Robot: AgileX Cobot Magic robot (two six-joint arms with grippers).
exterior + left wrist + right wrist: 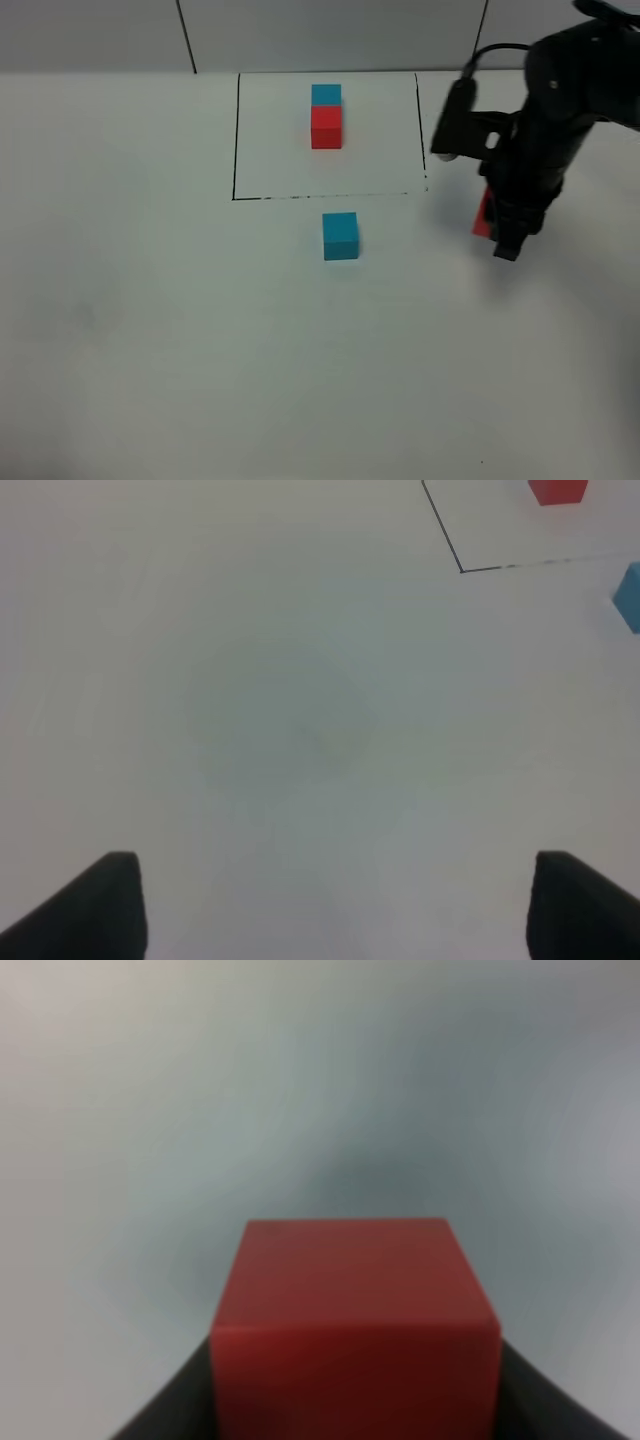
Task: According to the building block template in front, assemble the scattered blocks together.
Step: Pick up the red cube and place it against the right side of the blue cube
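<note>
The template is a cyan cube (326, 95) joined to a red cube (326, 127) inside a thin black drawn rectangle (236, 150) at the back middle. The loose cyan cube (341, 236) sits on the table just in front of the rectangle. My right gripper (503, 228) is at the right, shut on the loose red cube (482, 216), which fills the right wrist view (355, 1330) between the fingers. My left gripper (335, 905) is open and empty over bare table; the left arm is out of the high view.
White table (150, 330) all around. In the left wrist view a corner of the rectangle (461, 570), the template's red cube (557, 490) and the loose cyan cube (629, 598) show at the edge. A wall with dark seams stands at the back.
</note>
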